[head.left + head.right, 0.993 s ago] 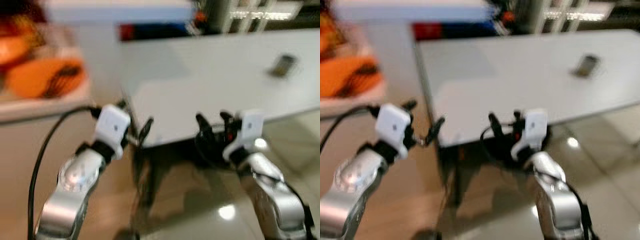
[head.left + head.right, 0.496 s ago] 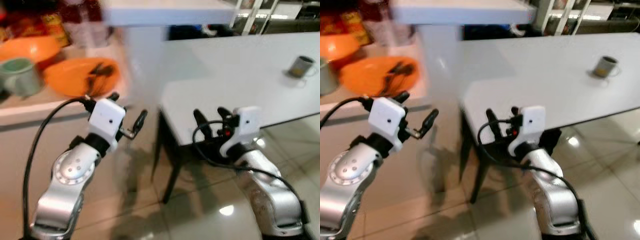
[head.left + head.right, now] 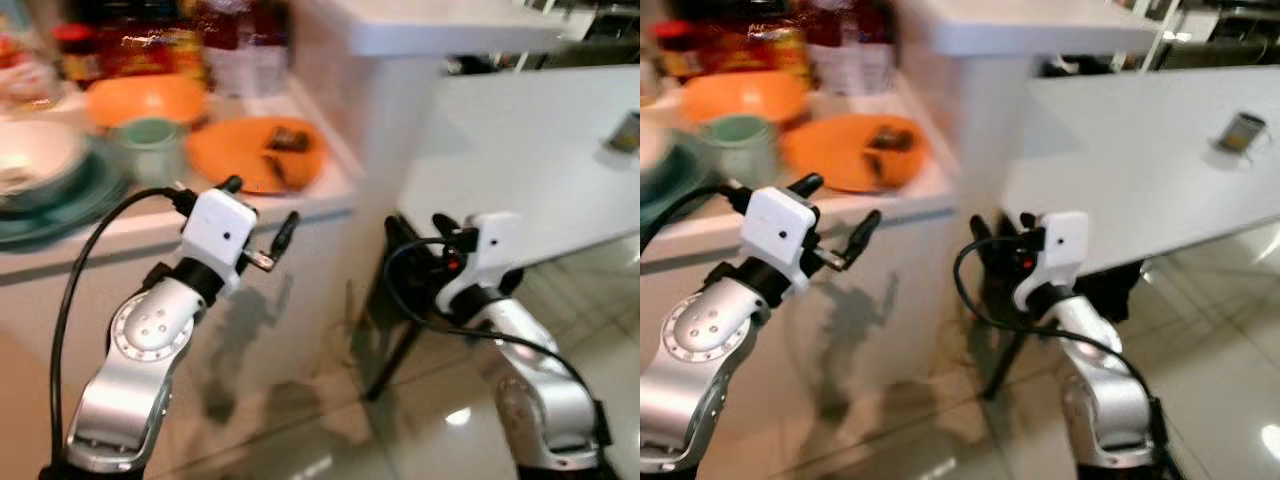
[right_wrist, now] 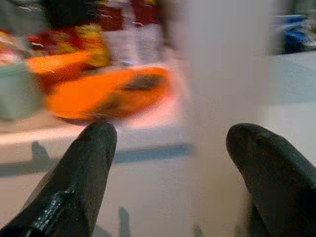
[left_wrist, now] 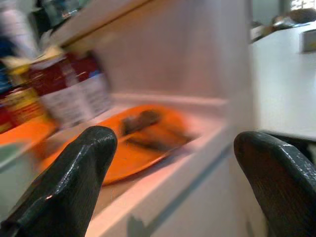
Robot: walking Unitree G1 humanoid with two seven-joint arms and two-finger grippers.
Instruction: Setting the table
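Observation:
An orange plate with something dark on it lies near the counter's edge. Beside it stand a pale green cup, an orange bowl and a white bowl on teal plates. My left gripper is held up in front of the counter, short of the orange plate, open and empty. At the corner of the white table, my right gripper is also open with nothing in it. The views are blurred.
Red jars and packets line the back of the counter beside a raised white ledge. A small dark cup stands far off on the table. A white pillar separates the counter from the table. The floor is glossy tile.
The camera has swung left: the counter with its dishes has come into view and the table has slid right. Both arms keep their raised pose, fingers open.

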